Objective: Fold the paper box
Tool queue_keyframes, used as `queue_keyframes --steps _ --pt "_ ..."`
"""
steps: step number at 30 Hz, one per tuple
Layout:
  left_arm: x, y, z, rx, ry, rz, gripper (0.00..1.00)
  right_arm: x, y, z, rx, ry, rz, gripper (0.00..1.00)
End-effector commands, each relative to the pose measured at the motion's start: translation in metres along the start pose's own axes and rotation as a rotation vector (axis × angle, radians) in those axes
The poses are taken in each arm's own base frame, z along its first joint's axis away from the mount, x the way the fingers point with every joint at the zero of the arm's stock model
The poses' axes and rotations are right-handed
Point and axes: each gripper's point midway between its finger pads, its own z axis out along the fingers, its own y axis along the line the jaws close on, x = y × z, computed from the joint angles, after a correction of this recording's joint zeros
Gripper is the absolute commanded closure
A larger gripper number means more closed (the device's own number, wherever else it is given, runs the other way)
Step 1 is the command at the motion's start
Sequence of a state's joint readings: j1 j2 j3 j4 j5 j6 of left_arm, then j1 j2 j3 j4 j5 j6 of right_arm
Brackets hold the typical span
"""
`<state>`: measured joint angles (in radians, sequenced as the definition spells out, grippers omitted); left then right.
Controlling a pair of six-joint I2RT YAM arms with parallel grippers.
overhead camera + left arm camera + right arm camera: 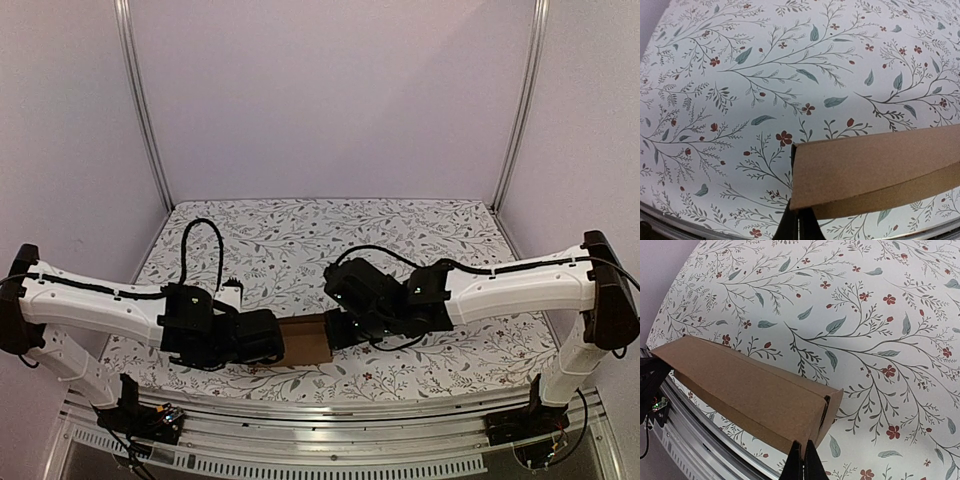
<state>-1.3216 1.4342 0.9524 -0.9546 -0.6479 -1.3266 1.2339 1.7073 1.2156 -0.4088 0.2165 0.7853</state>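
Note:
The paper box point(305, 340) is a plain brown cardboard carton, folded into a long flat shape, held between my two grippers near the table's front edge. My left gripper point(280, 345) is at its left end and my right gripper point(332, 330) is at its right end. In the left wrist view the box point(875, 170) fills the lower right, and my left gripper point(798, 212) is shut on its lower edge. In the right wrist view the box point(750, 390) runs off to the left, with a flap partly open at its near end. My right gripper point(803, 446) is shut on that end's lower corner.
The table is covered by a white cloth with a floral print point(300, 240). A metal rail point(330, 410) runs along the near edge, close under the box. Plain walls and two upright metal posts point(145, 110) enclose the back and sides.

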Motion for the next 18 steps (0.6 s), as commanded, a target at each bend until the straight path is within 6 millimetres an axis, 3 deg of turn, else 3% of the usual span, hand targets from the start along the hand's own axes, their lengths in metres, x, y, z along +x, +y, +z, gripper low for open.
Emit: queue_keyframes --steps 1,8,18 --pt "0.009 -0.022 -0.001 0.095 0.03 -0.013 1.0 -0.003 0.036 0.0 -0.127 0.02 0.019 1.0" --pt "0.012 -0.023 0.001 0.101 0.035 -0.011 1.0 -0.002 0.039 0.004 -0.139 0.028 0.038 1.0" --pt "0.01 -0.017 -0.001 0.107 0.024 -0.025 1.0 0.012 0.002 0.003 -0.013 0.027 -0.013 1.0"
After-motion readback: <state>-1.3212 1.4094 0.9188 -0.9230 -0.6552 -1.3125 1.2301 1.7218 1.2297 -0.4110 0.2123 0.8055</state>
